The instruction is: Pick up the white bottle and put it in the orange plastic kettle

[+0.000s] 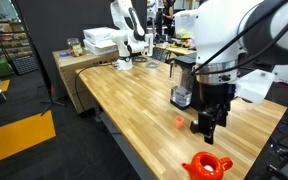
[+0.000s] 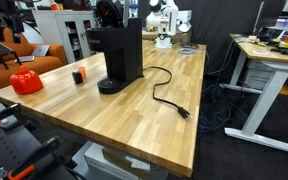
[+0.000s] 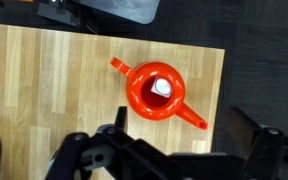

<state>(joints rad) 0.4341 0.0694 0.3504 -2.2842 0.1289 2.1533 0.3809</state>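
orange plastic kettle: squat, glossy red-orange, upright on wooden table, centre of wrist view, spout toward lower right. white bottle sits inside its open top. Kettle also visible in both exterior views: bottom right, left edge.

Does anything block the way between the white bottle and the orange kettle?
Nothing visible does. In the wrist view the white bottle already sits inside the open top of the orange kettle.
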